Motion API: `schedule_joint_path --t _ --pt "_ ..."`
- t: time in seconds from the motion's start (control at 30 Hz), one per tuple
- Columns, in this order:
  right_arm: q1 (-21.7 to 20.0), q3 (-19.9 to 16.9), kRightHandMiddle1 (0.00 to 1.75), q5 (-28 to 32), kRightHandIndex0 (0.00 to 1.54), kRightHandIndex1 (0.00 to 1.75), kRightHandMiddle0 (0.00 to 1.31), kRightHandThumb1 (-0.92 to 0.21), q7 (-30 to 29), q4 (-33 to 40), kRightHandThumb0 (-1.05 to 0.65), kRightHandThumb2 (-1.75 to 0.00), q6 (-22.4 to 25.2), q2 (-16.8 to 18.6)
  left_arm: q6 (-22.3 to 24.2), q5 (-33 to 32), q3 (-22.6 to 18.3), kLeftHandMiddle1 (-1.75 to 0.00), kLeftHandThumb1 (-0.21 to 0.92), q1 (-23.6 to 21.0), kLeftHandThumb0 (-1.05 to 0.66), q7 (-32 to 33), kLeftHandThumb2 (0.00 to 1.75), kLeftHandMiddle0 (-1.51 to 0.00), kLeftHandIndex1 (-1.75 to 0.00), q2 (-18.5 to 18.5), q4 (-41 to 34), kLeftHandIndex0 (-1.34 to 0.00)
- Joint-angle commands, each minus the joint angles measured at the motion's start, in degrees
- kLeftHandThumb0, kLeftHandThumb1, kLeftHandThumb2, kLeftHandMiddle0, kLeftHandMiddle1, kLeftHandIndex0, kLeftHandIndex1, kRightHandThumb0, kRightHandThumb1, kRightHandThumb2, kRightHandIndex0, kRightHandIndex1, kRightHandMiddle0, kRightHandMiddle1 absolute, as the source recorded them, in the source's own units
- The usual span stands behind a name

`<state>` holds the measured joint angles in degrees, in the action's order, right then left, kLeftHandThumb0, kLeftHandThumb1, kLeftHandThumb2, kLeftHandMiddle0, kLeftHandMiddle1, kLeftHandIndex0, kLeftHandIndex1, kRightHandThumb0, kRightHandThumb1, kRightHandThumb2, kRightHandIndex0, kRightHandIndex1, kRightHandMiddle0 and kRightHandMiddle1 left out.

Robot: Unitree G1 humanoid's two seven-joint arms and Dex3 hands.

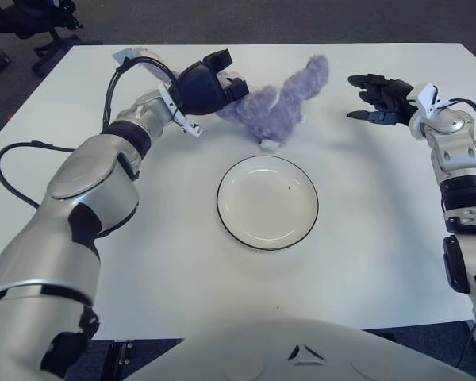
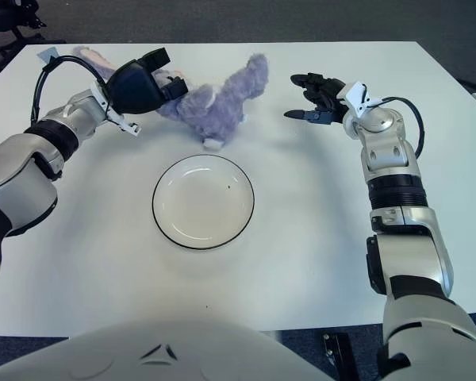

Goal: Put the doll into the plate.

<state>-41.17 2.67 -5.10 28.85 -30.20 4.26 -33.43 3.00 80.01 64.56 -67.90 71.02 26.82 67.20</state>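
A purple plush doll (image 1: 274, 99) lies on the white table behind the plate, its fluffy end raised to the right. The white plate (image 1: 254, 214) with a dark rim sits empty at the table's middle. My left hand (image 1: 222, 83) is at the doll's left end, with its fingers curled on it. My right hand (image 1: 374, 99) is to the right of the doll and apart from it, fingers spread and holding nothing.
A pale pinkish soft thing (image 2: 91, 57) shows behind my left wrist, partly hidden. A black cable (image 1: 123, 75) loops off the left forearm. An office chair (image 1: 32, 20) stands beyond the table's far left corner. The table's far edge runs just behind the doll.
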Motion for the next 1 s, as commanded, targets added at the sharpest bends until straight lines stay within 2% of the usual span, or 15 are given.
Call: schedule_joint_path --t 0.0,0.2,0.23,0.33,0.63,0.7,0.77,0.97 --pt "-1.8 -0.4 0.02 -0.3 0.14 0.01 0.21 -0.92 -0.6 -0.6 -0.71 -0.01 -0.7 0.3 -1.3 -0.1 -0.3 -1.75 0.84 1.2 -0.37 1.0 0.3 -0.62 -1.35 -0.1 -0.7 -0.6" --pt "-2.5 -0.5 0.02 -0.3 0.14 0.0 0.21 -0.92 -0.8 -0.8 -0.71 0.0 -0.5 0.4 -2.4 -0.4 -0.6 -1.75 0.84 2.4 -0.37 0.9 0.31 -0.57 -1.37 0.0 -1.8 -0.58" --pt "-2.9 -0.6 0.02 -0.3 0.15 0.01 0.22 -0.92 -0.9 -0.8 -0.7 0.0 -0.3 0.5 -3.1 -0.6 -0.7 -1.66 0.87 3.1 -0.24 0.9 0.28 -0.52 -1.32 0.1 -2.5 -0.56" --pt "-3.4 -0.6 0.03 -0.2 0.16 0.01 0.23 -0.91 -1.1 -0.9 -0.69 0.0 -0.1 0.6 -3.8 -0.7 -0.8 -1.56 0.9 4.1 -0.08 0.7 0.25 -0.45 -1.25 0.4 -3.5 -0.54" --pt "-3.8 -0.6 0.02 -0.2 0.16 0.0 0.24 -0.91 -1.1 -1.2 -0.69 0.0 -0.3 0.6 -4.1 -0.2 -1.2 -1.5 0.92 4.8 -0.01 0.2 0.23 -0.43 -1.21 0.9 -4.8 -0.53" --pt "-7.2 0.3 0.02 -0.6 0.15 0.0 0.24 -0.89 1.0 -4.2 -0.69 0.0 -7.3 0.1 -5.6 0.0 -0.7 -1.5 0.92 4.9 0.0 -1.4 0.23 -0.44 -1.21 1.1 -5.0 -0.52" --pt "-9.6 1.3 0.02 -1.3 0.15 0.0 0.24 -0.88 2.6 -6.0 -0.69 0.0 -11.9 -0.4 -6.7 0.1 -0.5 -1.5 0.92 4.9 0.0 -2.5 0.23 -0.44 -1.21 1.2 -5.2 -0.52" --pt "-12.8 2.5 0.02 -2.5 0.14 0.0 0.24 -0.87 4.5 -9.1 -0.68 0.0 -15.8 -0.3 -7.3 0.3 -0.7 -1.51 0.92 4.8 0.0 -3.7 0.23 -0.43 -1.21 1.3 -5.6 -0.52"
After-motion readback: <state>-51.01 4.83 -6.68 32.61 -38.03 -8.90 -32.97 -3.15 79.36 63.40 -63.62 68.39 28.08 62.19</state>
